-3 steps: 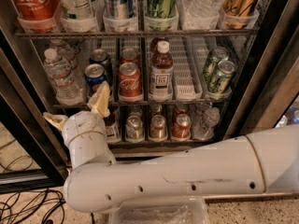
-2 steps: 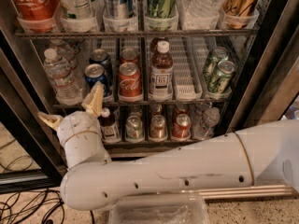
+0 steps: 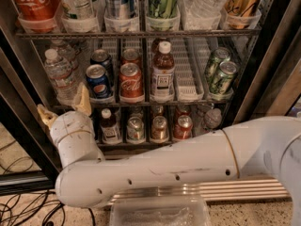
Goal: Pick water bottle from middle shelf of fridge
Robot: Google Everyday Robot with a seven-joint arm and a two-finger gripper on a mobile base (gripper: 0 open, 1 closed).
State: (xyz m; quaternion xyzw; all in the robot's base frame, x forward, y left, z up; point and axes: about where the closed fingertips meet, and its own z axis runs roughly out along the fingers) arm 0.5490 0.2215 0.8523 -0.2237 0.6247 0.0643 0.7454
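Note:
The fridge (image 3: 282, 79) stands open before me with its dark frame. The water bottle (image 3: 59, 74), clear and ribbed with a white cap, stands at the far left of the middle shelf (image 3: 188, 74), with another clear bottle behind it. My gripper (image 3: 65, 106) is open, its two tan fingertips pointing up just below and in front of that bottle, at the shelf's front edge. One fingertip (image 3: 83, 99) is near the Pepsi can (image 3: 97, 81); the other fingertip (image 3: 47, 115) is left of the bottle's base. Nothing is held.
The middle shelf also holds a Coca-Cola can (image 3: 130, 81), a brown tea bottle (image 3: 163, 72) and green cans (image 3: 221, 74). The top rack (image 3: 141, 32) has cup holders with drinks. The bottom rack holds cans (image 3: 159, 127). My white arm (image 3: 188, 164) crosses the base. Cables (image 3: 23, 206) lie at left.
The gripper has shifted left and slightly up, from in front of the Pepsi can toward the water bottle at the shelf's left end. The drinks have not moved.

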